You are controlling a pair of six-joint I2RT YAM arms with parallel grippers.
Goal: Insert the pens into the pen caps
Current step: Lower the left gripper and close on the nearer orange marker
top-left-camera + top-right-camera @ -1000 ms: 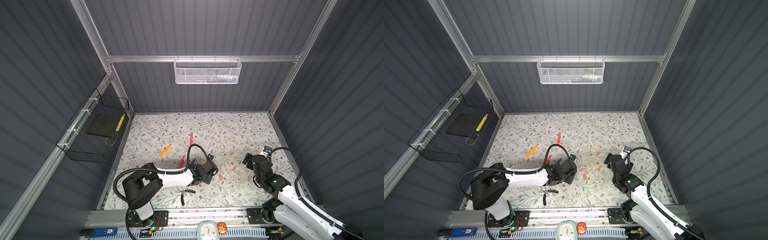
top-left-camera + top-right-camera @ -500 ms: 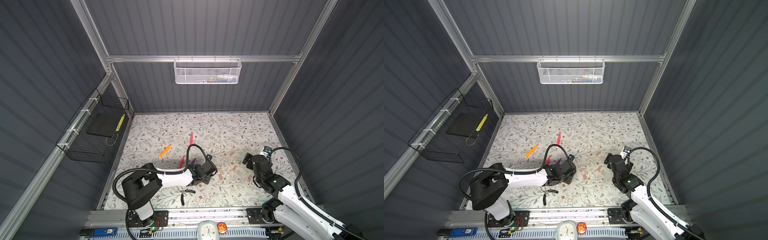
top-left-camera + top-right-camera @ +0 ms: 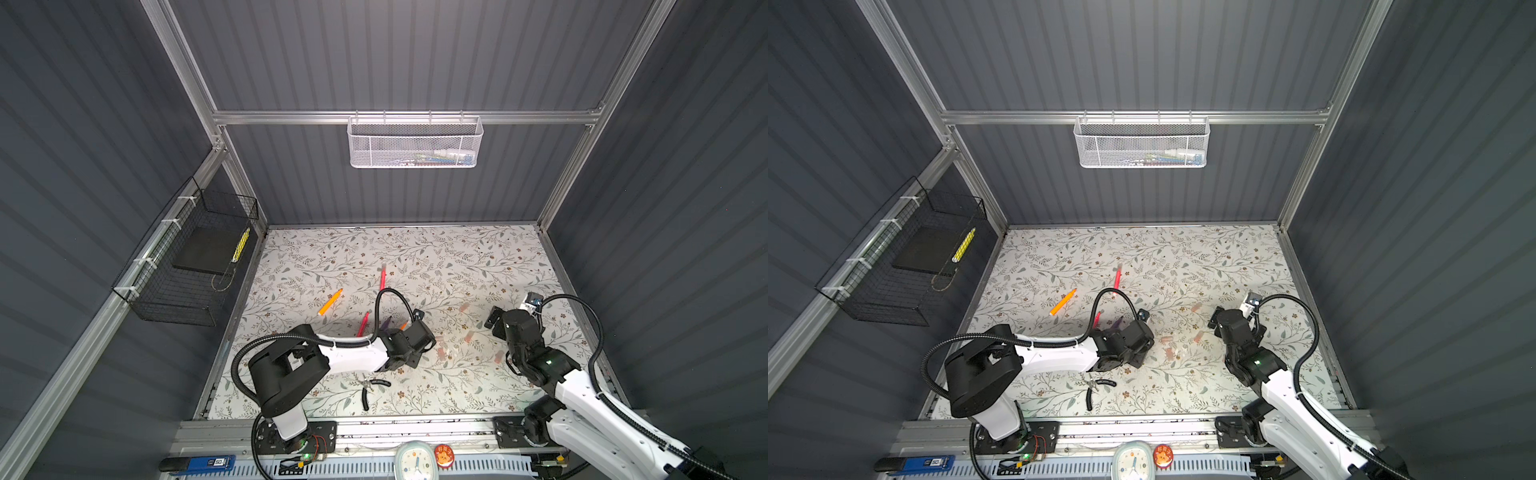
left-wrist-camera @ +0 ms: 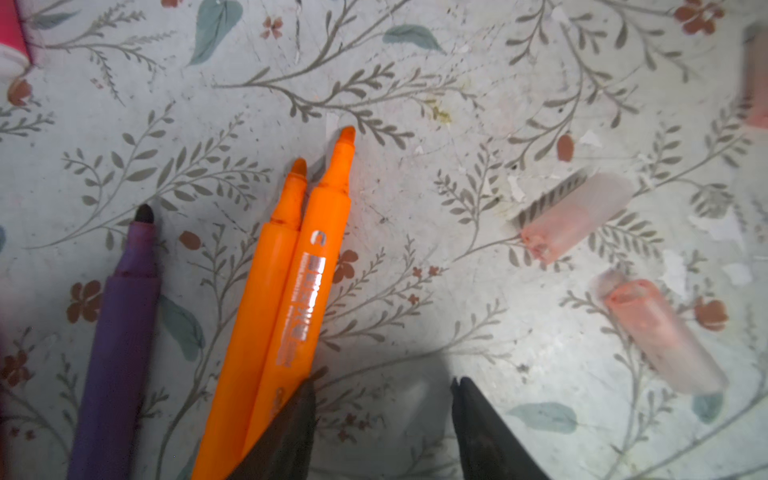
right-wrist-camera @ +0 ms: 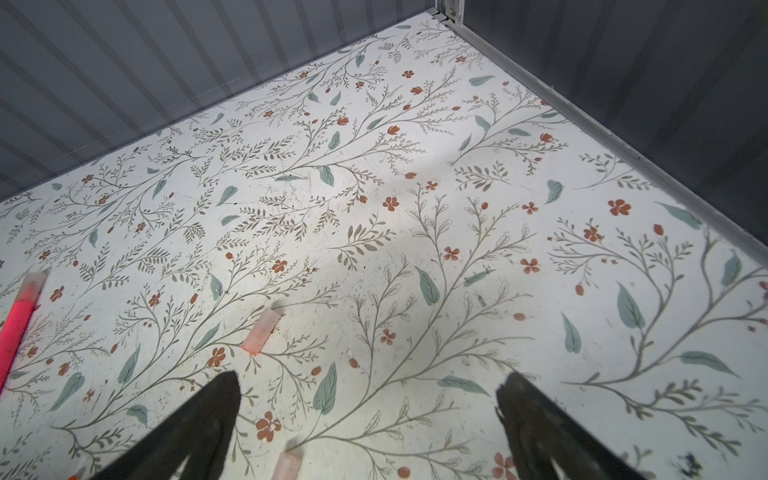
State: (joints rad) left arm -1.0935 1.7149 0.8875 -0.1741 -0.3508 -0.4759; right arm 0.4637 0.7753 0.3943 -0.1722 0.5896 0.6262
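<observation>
Two orange pens [image 4: 291,266] lie side by side on the floral mat, with a purple pen [image 4: 120,332] beside them. My left gripper [image 4: 384,386] [image 3: 419,337] stands open low over the mat; one finger [image 4: 297,419] overlaps the orange pens' barrels, and nothing is between the jaws. Pale pink pen caps [image 4: 575,216] [image 4: 660,332] lie just beyond it. My right gripper [image 5: 370,395] [image 3: 494,321] hangs wide open and empty, with caps [image 5: 261,331] [image 5: 286,465] on the mat near it. Another orange pen [image 3: 330,302] and two pink pens [image 3: 382,278] [image 3: 364,324] lie further left.
Black-handled pliers [image 3: 370,388] lie near the front edge by the left arm. A white mesh basket [image 3: 415,143] hangs on the back wall and a black wire basket [image 3: 187,266] on the left wall. Dark walls enclose the mat.
My left gripper's jaws have widened a little beside the orange pens. The right arm has not moved.
</observation>
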